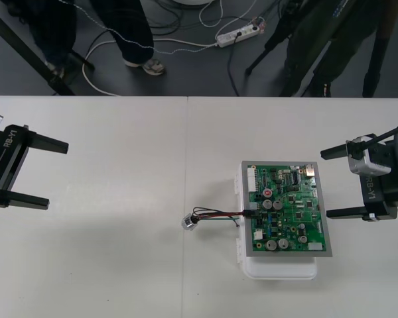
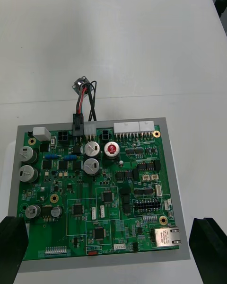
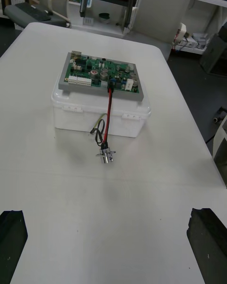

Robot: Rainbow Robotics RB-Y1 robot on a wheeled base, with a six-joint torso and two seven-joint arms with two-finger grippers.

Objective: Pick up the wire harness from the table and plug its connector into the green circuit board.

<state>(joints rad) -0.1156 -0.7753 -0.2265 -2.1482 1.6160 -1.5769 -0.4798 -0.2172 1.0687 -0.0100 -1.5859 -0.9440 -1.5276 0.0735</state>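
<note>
Currently plug (image 2: 77, 121) of harness (image 1: 215, 214) sits in board (image 1: 288, 212) (socket (image 1: 189, 222) on table (image 1: 119, 265)), well apart from left gripper (image 1: 56, 174) and right gripper (image 1: 325, 184), jaws spread.

Plug (image 1: 250, 211) in board (image 1: 288, 209); socket (image 1: 189, 222) on table (image 1: 106, 265), left of board.

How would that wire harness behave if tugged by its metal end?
Probably floppy: the thin wires droop from the green circuit board to the table. The round metal socket might roll. Its black plug looks seated, so tugs likely strain it.
</note>
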